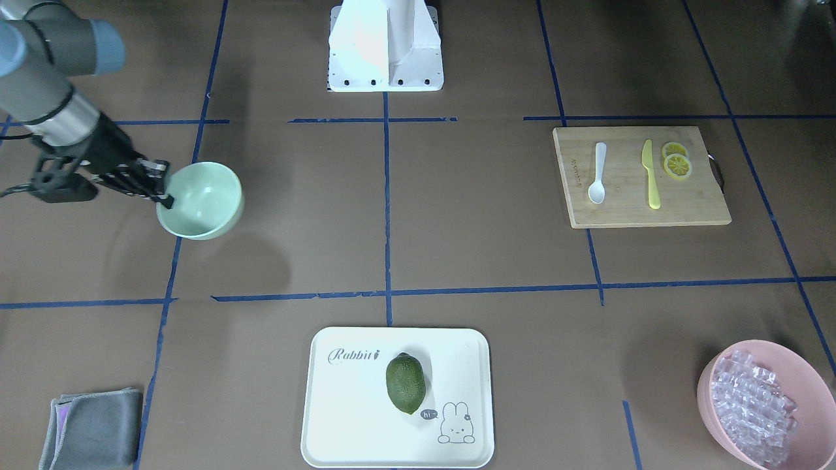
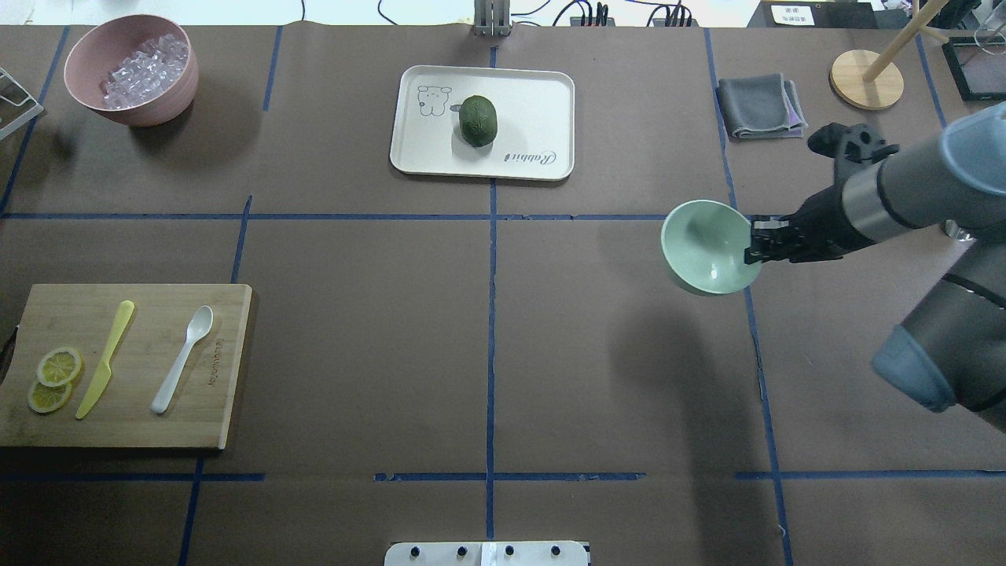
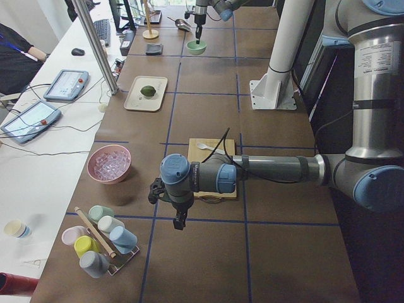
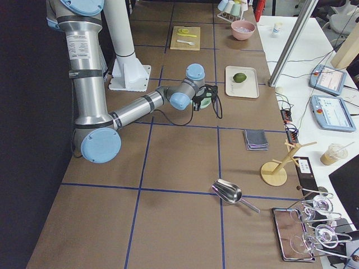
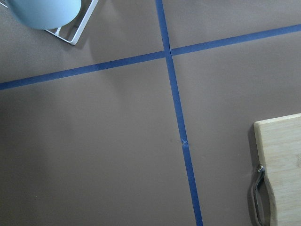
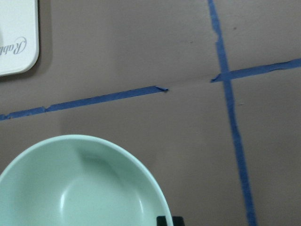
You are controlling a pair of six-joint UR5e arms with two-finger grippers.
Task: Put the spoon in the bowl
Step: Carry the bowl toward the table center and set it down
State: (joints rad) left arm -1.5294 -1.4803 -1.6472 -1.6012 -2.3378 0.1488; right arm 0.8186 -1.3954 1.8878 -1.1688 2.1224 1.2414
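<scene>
The spoon (image 2: 182, 359) lies on the board (image 2: 157, 310) beside the knife (image 2: 104, 359), well apart from the bowl (image 2: 705, 248).

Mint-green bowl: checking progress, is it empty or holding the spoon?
Empty. The bowl shows a bare inside, gripped at its rim by the right gripper; the spoon lies on the cutting board.

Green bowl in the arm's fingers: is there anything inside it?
Nothing: the bowl shows a bare, smooth inside. The spoon lies on the cutting board. Only the bit of rim pinched by the right arm's fingers is covered.
</scene>
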